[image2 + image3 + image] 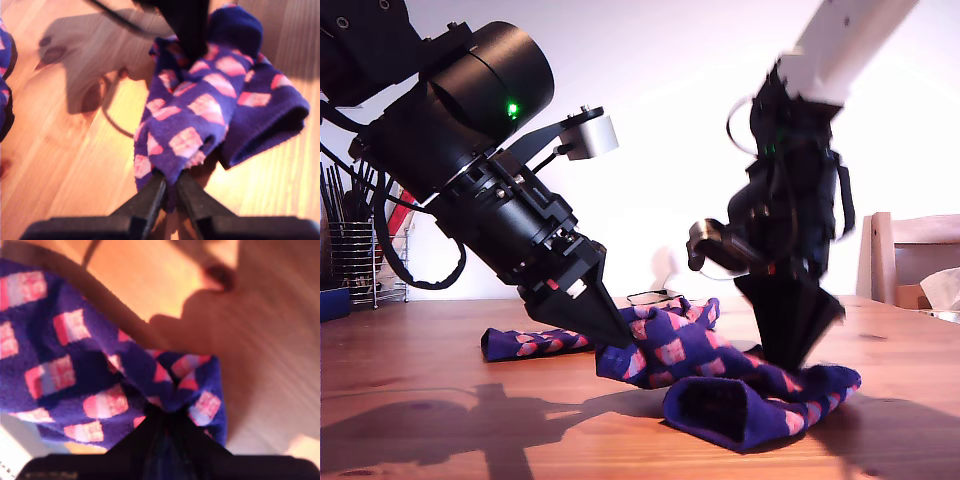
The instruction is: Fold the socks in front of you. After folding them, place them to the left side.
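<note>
A navy-purple sock (675,355) with pink blocks lies bunched mid-table, its open cuff (720,410) facing the camera. My first gripper (620,338), on the arm at the exterior view's left, is shut on one raised fold of the sock (195,110), with the cuff (270,120) beside it. My second gripper (792,362) comes down almost vertically at the exterior view's right and is shut on the same bundle (75,370). Its fingers (187,40) show beyond the fold. Another stretch of sock (530,343) lies flat behind the first gripper.
The wooden table (440,390) carries strong arm shadows. A thin dark wire loop (655,296) lies behind the socks. A wire holder with dark sticks (350,250) and a blue box (332,302) stand at the exterior view's left. A wooden chair (915,250) is at its right.
</note>
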Tool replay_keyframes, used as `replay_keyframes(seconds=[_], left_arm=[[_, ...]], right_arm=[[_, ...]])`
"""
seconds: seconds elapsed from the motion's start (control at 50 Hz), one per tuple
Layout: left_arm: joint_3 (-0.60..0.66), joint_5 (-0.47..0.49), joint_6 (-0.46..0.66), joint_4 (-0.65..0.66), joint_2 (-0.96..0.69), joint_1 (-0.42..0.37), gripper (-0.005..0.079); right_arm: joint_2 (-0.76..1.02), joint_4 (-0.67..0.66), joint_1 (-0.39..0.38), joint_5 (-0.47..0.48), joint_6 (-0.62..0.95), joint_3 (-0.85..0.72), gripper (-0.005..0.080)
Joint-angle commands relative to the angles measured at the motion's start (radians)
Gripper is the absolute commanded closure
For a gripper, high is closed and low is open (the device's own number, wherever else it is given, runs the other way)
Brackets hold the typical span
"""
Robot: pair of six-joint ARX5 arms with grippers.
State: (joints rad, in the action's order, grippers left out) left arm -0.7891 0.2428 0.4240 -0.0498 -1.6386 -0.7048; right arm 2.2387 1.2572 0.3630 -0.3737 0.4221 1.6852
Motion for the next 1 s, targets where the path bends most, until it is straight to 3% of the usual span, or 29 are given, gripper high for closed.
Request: replay_keyframes(seconds=[0.0, 0.22, 0.36, 0.56, 0.7, 0.98], left_arm=[[0.002, 0.003, 0.002, -0.008, -0.003, -0.002, 0.0765], [-0.005, -0.028, 0.006, -0.007, -0.003, 0.009, 0.0765], [-0.021, -0.058, 0.023, -0.003, -0.003, 0.042, 0.0765], [-0.065, -0.057, 0.029, 0.006, -0.003, 0.084, 0.0765], [-0.157, -0.039, 0.007, 0.088, 0.005, 0.081, 0.0765], [-0.220, 0.040, -0.059, 0.229, -0.001, 0.001, 0.0765]], right_arm=[[-0.006, -0.077, 0.018, 0.027, -0.007, -0.025, 0.0765], [-0.006, -0.330, 0.060, 0.082, -0.077, -0.026, 0.0765], [-0.005, -0.418, 0.081, 0.098, -0.115, -0.026, 0.0765], [-0.005, -0.426, 0.087, 0.103, -0.120, -0.026, 0.0765], [-0.005, -0.413, 0.087, 0.102, -0.126, -0.021, 0.0765], [-0.005, -0.399, 0.075, 0.095, -0.116, -0.021, 0.0765]])
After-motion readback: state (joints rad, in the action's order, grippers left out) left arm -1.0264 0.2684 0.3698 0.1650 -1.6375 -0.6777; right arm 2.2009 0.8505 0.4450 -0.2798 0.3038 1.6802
